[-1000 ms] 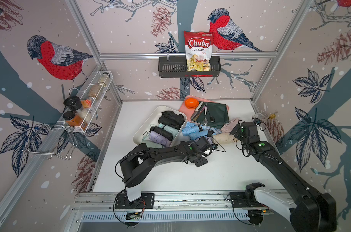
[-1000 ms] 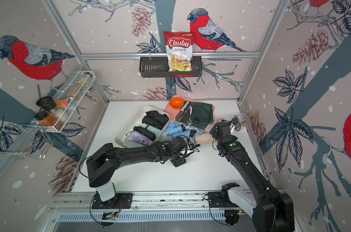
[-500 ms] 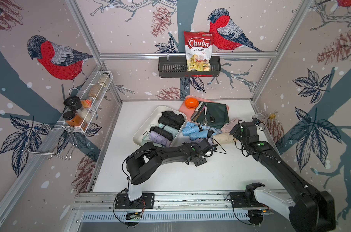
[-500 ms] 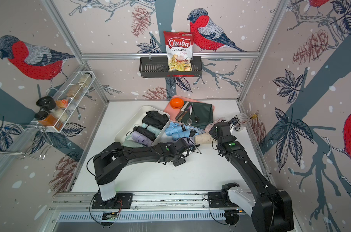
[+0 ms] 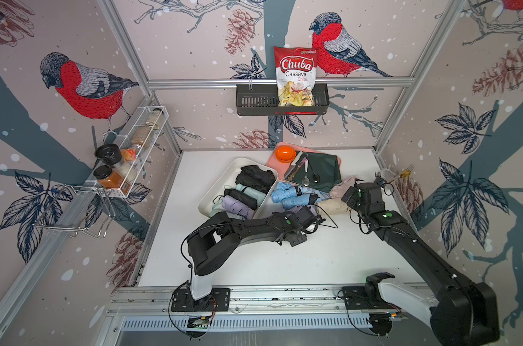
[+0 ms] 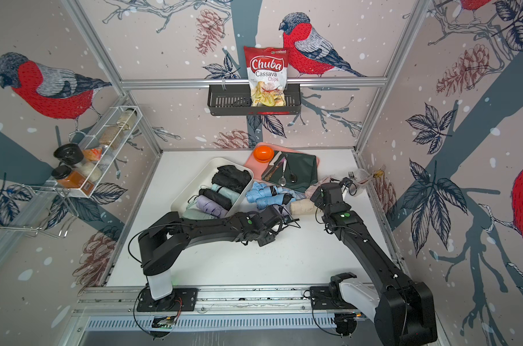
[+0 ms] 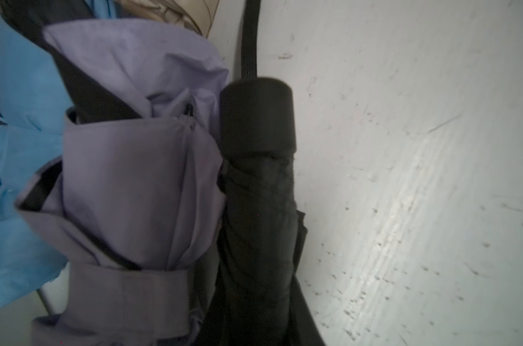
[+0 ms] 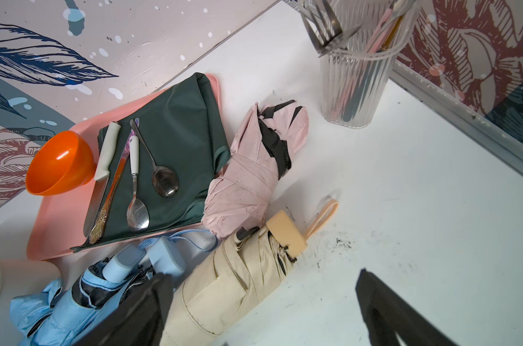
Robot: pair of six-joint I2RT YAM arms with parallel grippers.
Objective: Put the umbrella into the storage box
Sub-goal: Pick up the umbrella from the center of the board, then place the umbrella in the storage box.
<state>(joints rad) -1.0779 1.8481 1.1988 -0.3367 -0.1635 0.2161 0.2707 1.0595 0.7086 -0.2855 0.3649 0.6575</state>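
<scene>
Since earlier, our left gripper [image 5: 312, 216] clenched amid loose umbrellas [image 5: 287, 194], which one unclear; right gripper [image 8: 263, 277] gapes; storage box [image 5: 217, 185] holds several, more wait.

Black arms [image 5: 248, 229], white bases [image 5: 200, 284], green dots [image 5: 287, 222]

Left gripper [image 5: 311, 216] slid a bit further into the umbrella pile [image 5: 296, 197] and its jaws snapped shut.

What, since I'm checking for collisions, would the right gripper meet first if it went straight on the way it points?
Most likely the beige umbrella: in the right wrist view it lies ahead, between the open fingers of the right gripper. Depth is unclear; one finger might reach bare table first.
</scene>
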